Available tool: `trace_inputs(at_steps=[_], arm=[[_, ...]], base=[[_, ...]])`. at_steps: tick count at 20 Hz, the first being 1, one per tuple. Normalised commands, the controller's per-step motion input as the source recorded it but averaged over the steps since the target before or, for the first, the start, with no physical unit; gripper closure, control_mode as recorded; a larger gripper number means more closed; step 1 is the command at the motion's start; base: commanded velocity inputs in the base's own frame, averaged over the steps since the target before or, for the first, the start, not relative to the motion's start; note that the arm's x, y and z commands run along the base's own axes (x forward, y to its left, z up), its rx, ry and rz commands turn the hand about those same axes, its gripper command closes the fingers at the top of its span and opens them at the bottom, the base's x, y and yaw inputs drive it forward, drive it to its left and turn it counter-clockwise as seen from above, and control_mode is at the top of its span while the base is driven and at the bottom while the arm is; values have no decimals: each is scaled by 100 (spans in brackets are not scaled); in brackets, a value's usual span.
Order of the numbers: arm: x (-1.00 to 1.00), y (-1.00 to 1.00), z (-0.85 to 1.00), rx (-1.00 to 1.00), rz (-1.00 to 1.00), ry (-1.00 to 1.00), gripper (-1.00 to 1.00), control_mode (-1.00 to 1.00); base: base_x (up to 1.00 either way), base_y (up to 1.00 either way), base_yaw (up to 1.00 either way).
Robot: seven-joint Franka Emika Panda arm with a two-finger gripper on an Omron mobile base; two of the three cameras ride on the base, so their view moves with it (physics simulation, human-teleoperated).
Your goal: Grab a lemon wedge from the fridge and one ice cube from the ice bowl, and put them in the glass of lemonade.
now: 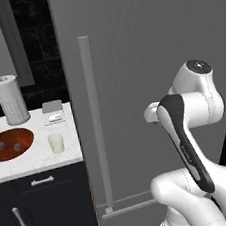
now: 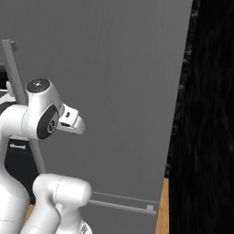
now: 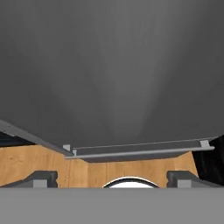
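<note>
Marble counter [image 1: 41,162] bears one ice bowl [image 1: 9,143], one glass of lemonade [image 1: 56,142].

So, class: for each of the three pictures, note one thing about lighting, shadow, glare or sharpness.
Left base view: flat, even light; the fridge door is matte grey without glare, and the ice bowl and the glass of lemonade look slightly soft. Right base view: the right side falls into near-black shadow. Hand view: the door shades from dark edges to a paler centre, and the open gripper tips are crisp.

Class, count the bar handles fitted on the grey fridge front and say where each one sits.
2: a long vertical bar handle near the fridge door's left edge, and a horizontal bar handle low across the front. Others may be out of view.
</note>
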Motion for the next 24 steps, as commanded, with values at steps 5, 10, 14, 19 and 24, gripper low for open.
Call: trace_inputs(at_steps=[5,10,14,19,24], arm=[[0,0,0,0,0,0,-100,100],[0,0,0,0,0,0,-100,100],[0,0,0,0,0,0,-100,100],[0,0,0,0,0,0,-100,100],[0,0,0,0,0,0,-100,100]], base=[[-42,89,-17],[-75,16,-22],[-67,0,-20],[-29,45,-21],[14,32,-10]])
